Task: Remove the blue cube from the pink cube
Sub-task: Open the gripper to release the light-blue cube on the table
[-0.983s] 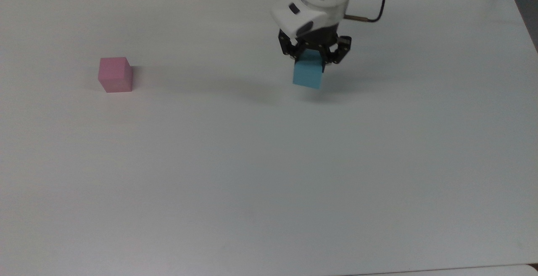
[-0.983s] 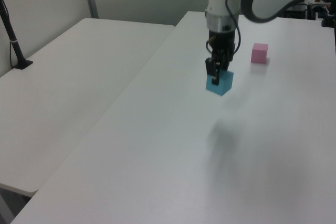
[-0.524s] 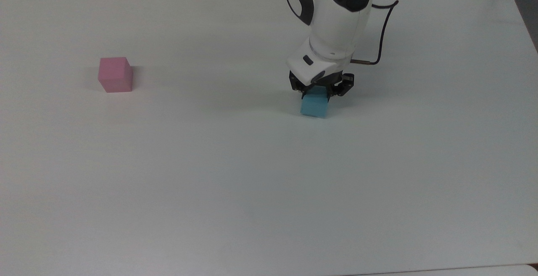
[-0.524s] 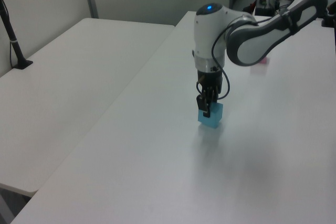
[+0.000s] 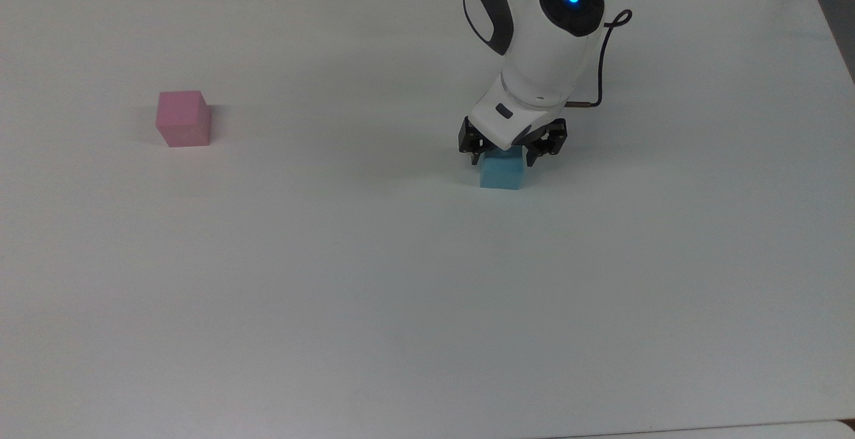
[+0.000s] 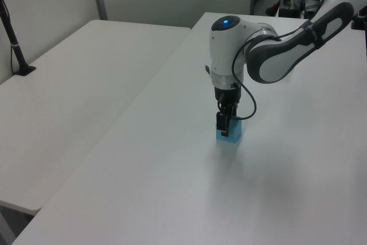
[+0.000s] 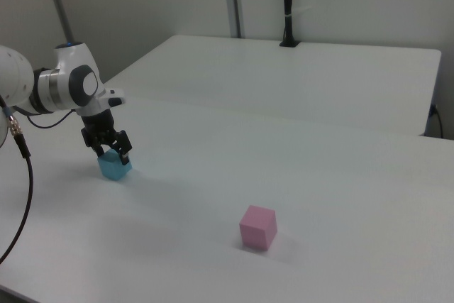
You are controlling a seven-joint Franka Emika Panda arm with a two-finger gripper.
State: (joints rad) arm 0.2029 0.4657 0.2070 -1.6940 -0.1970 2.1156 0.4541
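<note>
Blue cube (image 5: 501,173) is being seen flat on the desk (image 5: 401,292), well apart from the pink cube (image 5: 183,119), which is sitting alone toward the top view's left; a second ago the blue cube was being carried tilted and clear of the surface, half a second ago it was being set down, now it is resting square; end effector (image 5: 512,150) is being held low around the cube's upper part, fingers now spread wider than half a second ago and apparently off the cube's sides, so nothing is judged to be gripped; in the right view the fingers (image 7: 125,148) are being seen splayed either side of the cube top; unstacking is judged effectively done; only retraction is being awaited; snagging the cube on lift-off is the remaining risk.
</note>
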